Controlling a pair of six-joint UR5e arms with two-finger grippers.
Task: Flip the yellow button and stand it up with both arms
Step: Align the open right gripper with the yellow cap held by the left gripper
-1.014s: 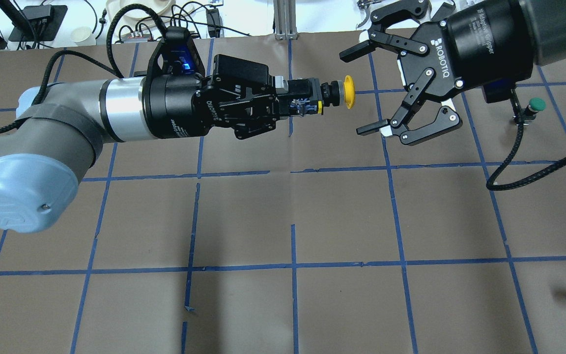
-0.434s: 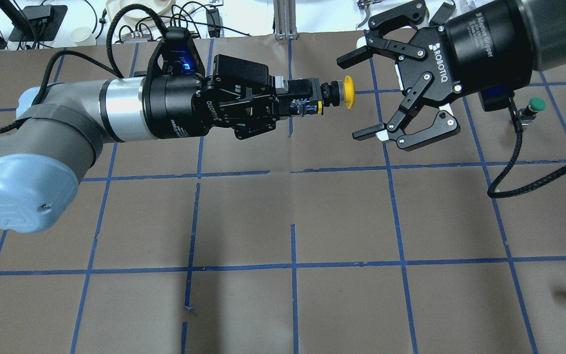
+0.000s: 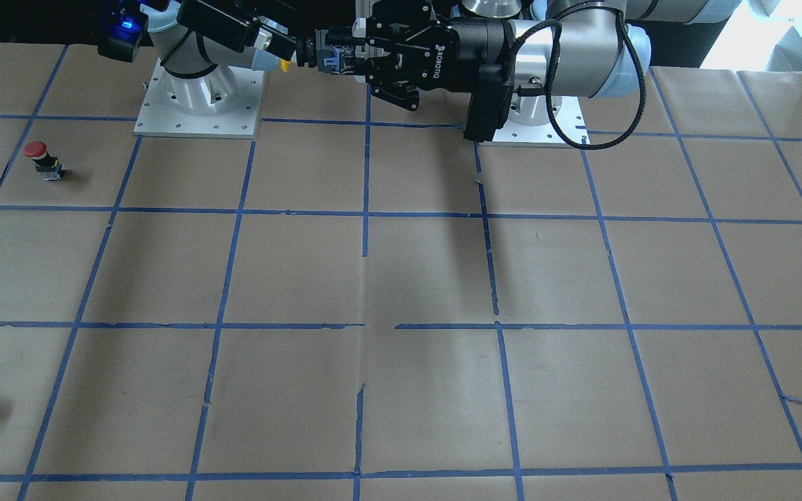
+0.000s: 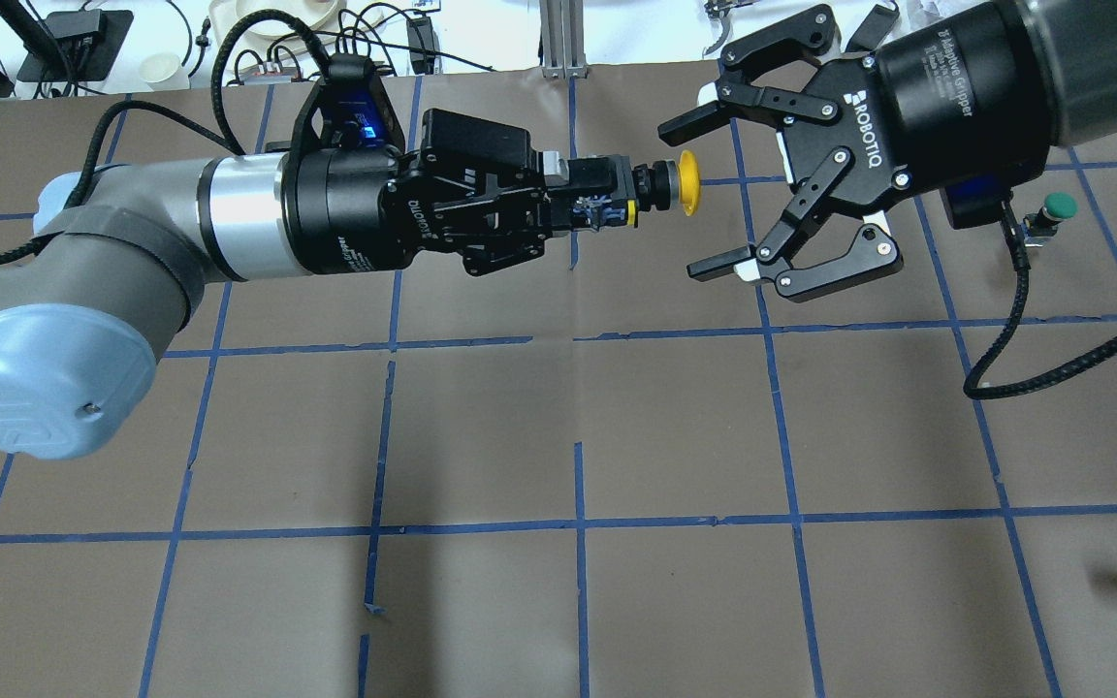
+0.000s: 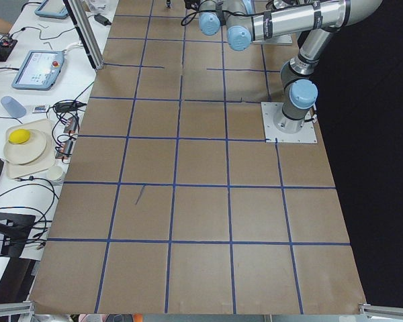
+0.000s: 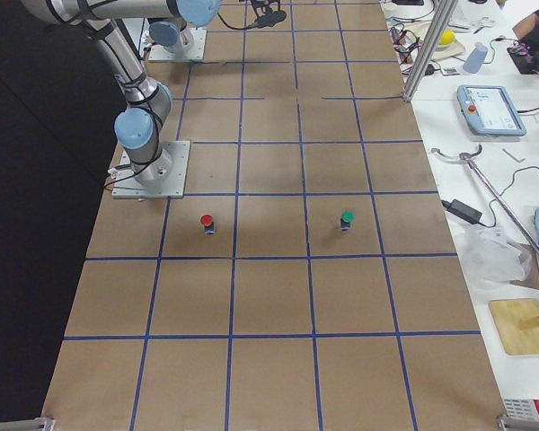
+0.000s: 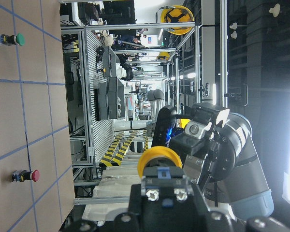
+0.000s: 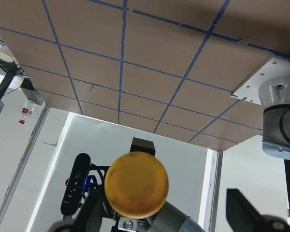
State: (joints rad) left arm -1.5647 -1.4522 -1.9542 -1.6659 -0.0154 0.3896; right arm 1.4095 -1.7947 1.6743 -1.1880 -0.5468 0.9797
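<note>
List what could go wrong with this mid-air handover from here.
1. The yellow button juts from the left gripper only by its cap and short neck. The open right gripper may pinch the rounded cap and slip, or strike the left fingertips.
2. The button is held off the table. If the left releases before the right has shut firmly, it probably drops.
</note>
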